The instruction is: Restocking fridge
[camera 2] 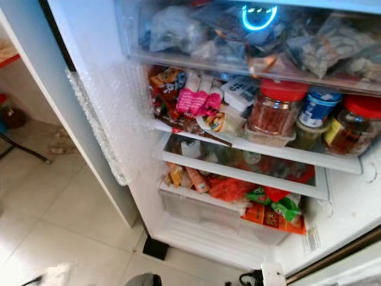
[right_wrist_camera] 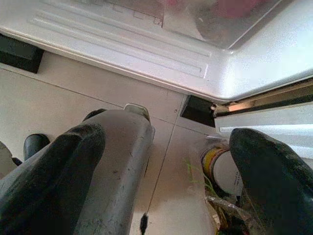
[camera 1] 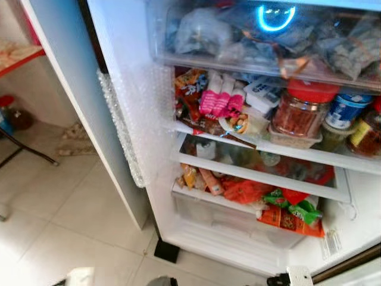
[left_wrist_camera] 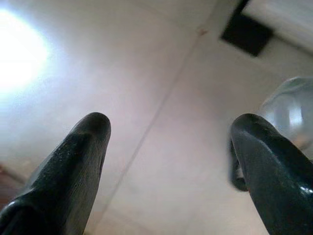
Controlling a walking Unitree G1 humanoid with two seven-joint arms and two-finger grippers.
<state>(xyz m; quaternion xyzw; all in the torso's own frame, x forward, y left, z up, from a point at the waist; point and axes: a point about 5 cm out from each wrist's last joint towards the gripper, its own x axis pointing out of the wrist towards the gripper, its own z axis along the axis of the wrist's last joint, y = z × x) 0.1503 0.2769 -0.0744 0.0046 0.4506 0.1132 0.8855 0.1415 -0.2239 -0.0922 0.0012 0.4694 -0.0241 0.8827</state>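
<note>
- The fridge (camera 1: 137, 95) stands open, its white left edge lined with bubble wrap (camera 1: 119, 128).
- The top drawer (camera 1: 262, 36) is packed with clear bags; a blue ring of light (camera 1: 275, 18) glows on its front.
- On the glass shelf (camera 1: 280, 149) below: a red-lidded jar (camera 1: 303, 110) of something reddish, a blue-and-white tub (camera 1: 345, 110) beside it, pink packets (camera 1: 219, 101) and a colourful snack bag (camera 1: 190, 83).
- The lowest drawer (camera 1: 226, 211) holds orange and green packets (camera 1: 292, 217), some hanging over its front edge.
- Left gripper (left_wrist_camera: 171, 161): fingers spread wide, pointing down at the pale tiled floor (left_wrist_camera: 161, 63).
- Right gripper (right_wrist_camera: 166, 181): fingers spread, hanging low over the floor near the fridge's base; a clear bag with a white round container (right_wrist_camera: 227, 171) lies just beside one finger.
</note>
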